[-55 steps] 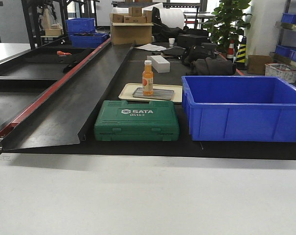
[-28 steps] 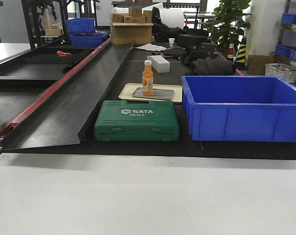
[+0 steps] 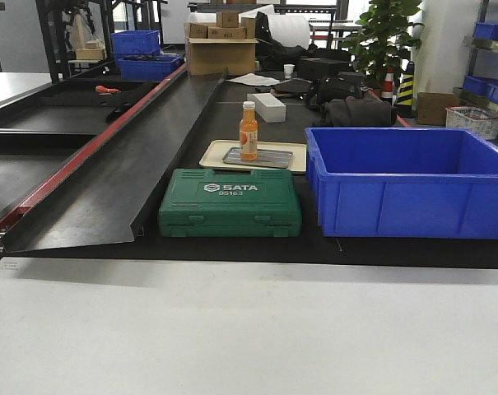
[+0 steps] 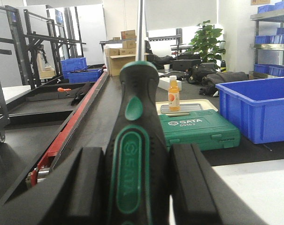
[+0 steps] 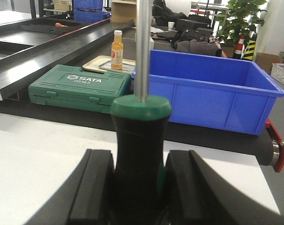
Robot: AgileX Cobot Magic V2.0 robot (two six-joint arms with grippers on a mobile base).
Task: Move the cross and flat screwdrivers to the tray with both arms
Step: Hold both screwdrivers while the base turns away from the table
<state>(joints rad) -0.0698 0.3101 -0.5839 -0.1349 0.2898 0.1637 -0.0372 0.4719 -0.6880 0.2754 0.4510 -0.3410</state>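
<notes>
In the front view a black ramp point(image 3: 125, 164) runs from the upper left down to the lower left, its raised edge ending just beside the green case point(image 3: 230, 202). The case sits at centre on the black table point(image 3: 232, 247), a narrow gap apart from the blue bin point(image 3: 409, 197) on the right. Behind the case lies the cream tray point(image 3: 211, 156), and on it the grey tray point(image 3: 273, 158). An orange bottle point(image 3: 249, 132) stands upright at the grey tray's left part, and the tray's right part shows bare metal up to the low rim, close to the bin's wall. The white table point(image 3: 249, 329) fills the lower frame as one broad flat surface. Neither arm shows here.

In the left wrist view the left gripper point(image 4: 134, 180) has its fingers point(image 4: 88, 183) clamped on the green-and-black screwdriver point(image 4: 132, 136). Its handle rises from the lower centre and its steel shaft leaves the top edge. The grey tray point(image 4: 188, 108) lies well apart at right of centre, beyond the case.

In the right wrist view the right gripper point(image 5: 139, 185) has its fingers point(image 5: 97, 183) pressed against the black-handled screwdriver point(image 5: 139, 126), whose shaft points straight up out of frame. The white table spreads to both sides beneath, and the bin's long front wall stands behind at the right.
</notes>
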